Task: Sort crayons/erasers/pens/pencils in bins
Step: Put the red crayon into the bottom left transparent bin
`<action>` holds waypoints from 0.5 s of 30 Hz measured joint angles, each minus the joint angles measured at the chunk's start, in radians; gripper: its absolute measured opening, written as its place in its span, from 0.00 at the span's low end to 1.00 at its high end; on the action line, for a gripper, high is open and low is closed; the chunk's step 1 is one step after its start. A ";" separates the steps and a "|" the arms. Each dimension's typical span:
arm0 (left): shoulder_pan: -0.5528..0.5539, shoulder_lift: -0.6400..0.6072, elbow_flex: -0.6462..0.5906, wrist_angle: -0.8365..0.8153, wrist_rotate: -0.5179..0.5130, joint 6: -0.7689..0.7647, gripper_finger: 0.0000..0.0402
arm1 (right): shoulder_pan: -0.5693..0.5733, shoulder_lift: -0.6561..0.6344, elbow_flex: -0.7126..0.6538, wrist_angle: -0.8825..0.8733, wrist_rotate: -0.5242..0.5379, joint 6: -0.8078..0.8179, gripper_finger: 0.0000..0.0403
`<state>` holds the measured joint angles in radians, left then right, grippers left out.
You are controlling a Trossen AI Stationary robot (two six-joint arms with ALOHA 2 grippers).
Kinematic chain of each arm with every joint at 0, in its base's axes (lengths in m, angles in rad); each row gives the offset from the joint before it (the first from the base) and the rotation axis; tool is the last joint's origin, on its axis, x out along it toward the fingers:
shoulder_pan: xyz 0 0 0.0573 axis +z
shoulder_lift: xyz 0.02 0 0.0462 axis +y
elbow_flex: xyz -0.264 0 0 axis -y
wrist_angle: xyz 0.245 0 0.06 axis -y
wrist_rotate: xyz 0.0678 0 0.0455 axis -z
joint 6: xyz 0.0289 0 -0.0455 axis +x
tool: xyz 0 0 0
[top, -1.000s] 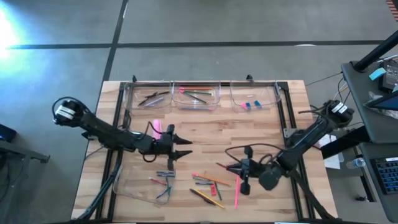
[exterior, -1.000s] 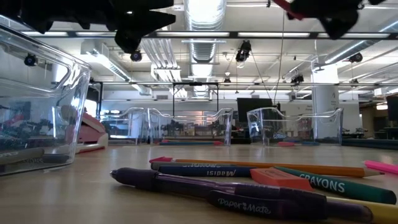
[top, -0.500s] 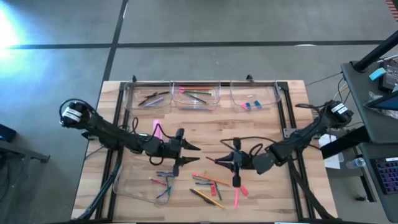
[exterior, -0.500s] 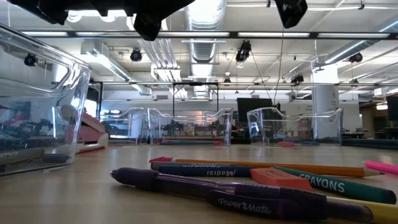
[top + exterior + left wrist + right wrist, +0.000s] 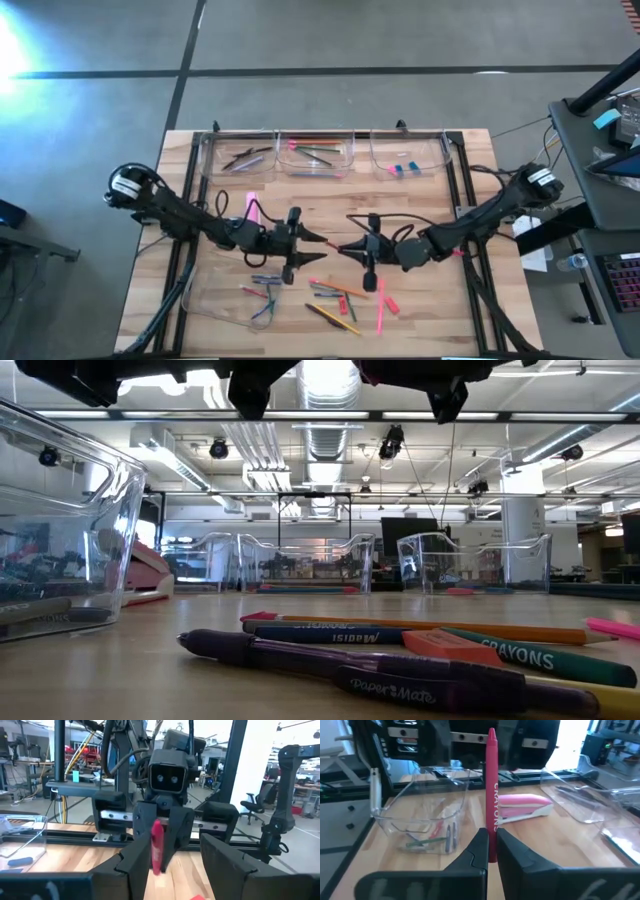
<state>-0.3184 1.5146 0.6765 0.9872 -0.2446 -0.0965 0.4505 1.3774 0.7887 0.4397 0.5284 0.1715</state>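
- Pale butcher-block wooden table (image 5: pixel 420 215) with a black frame along its edges, standing on a grey concrete floor crossed by dark seams.
- Three clear bins (image 5: pixel 323 153) in a row along the far edge: dark pens (image 5: pixel 245 158) in the left one, pencils (image 5: pixel 318 152) in the middle one, blue and pink erasers (image 5: pixel 402 169) in the right one.
- Fourth clear bin (image 5: pixel 232 293) at the near left, with a few crayons (image 5: pixel 262 284) lying in it.
- Loose pile of unsorted sticks (image 5: pixel 340 298) on the near centre of the table, with a long pink pencil (image 5: pixel 381 305) at its right edge.
- Pink stapler-like object (image 5: pixel 253 207) on the wood just behind the left arm; exact identity hard to judge from above.
- Right gripper (image 5: pixel 491 851) above table centre, fingers pinched tight on a red crayon (image 5: pixel 491 785) that points toward the left gripper.
- Left gripper (image 5: pixel 312 251) facing it, near but apart, jaws spread with the crayon's tip between them.
- Seen level from the table top: large open room with white ceiling ducts (image 5: pixel 322 400), strip lights and a dark monitor (image 5: pixel 410 535) far off.
- Cluttered desk (image 5: pixel 612 130) to the right of the table.
- Office chair (image 5: pixel 252 802) among the benches in the room behind.
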 joint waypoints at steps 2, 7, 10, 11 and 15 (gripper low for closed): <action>0.001 0.002 0.002 -0.001 -0.020 0.000 0.39 | -0.007 0.014 0.002 0.023 -0.028 0.000 0.03; 0.003 0.001 0.002 -0.001 -0.044 0.000 0.39 | -0.024 0.042 0.002 0.050 -0.043 0.000 0.03; 0.003 0.001 -0.001 -0.004 -0.044 0.012 0.39 | -0.030 0.046 0.002 0.053 -0.050 0.003 0.03; 0.003 0.003 -0.001 -0.011 -0.044 0.024 0.39 | -0.032 0.046 0.002 0.053 -0.057 0.004 0.03; 0.003 0.003 -0.001 -0.035 -0.045 0.033 0.32 | -0.033 0.046 0.002 0.059 -0.062 0.004 0.03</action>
<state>-0.3157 1.5177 0.6750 0.9524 -0.2893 -0.0635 0.4180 1.4235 0.7906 0.4984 0.4668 0.1753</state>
